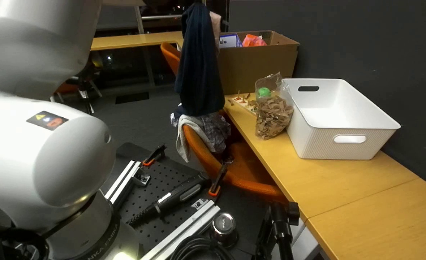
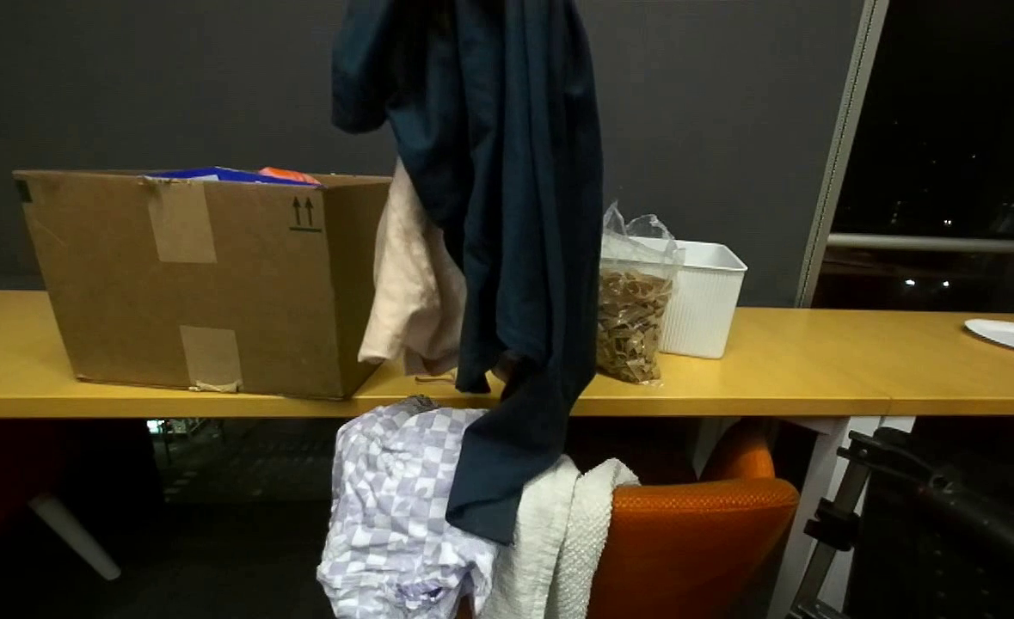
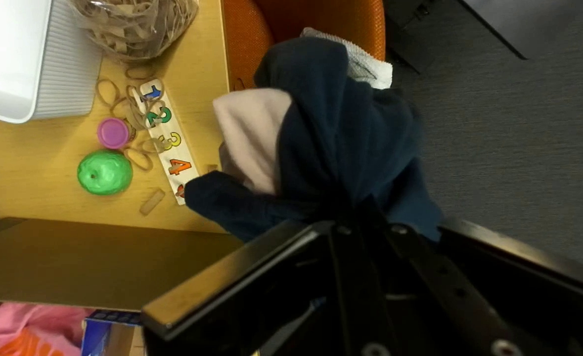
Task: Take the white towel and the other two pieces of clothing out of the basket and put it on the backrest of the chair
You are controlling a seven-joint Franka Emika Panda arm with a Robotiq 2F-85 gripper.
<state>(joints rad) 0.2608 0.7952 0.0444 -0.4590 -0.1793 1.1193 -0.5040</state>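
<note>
Navy garment (image 2: 541, 258) hangs bunched from your closed pincer (image 3: 368, 225) above the backrest (image 2: 696, 542) where the white towel (image 2: 558, 524) lies; it looks soft, light and limp, so hold that top pinch and lay its loose tail first.

Office used as a robot lab, I'd say, my white arm (image 1: 10, 151) at left in an exterior view, holed black plate (image 1: 176, 173) at lower centre, orange chair (image 1: 248, 160) by a long desk (image 1: 343, 187), dark window (image 2: 971, 129) at upper right in an exterior view, grey carpet (image 3: 494, 148) at right in the wrist view.
</note>
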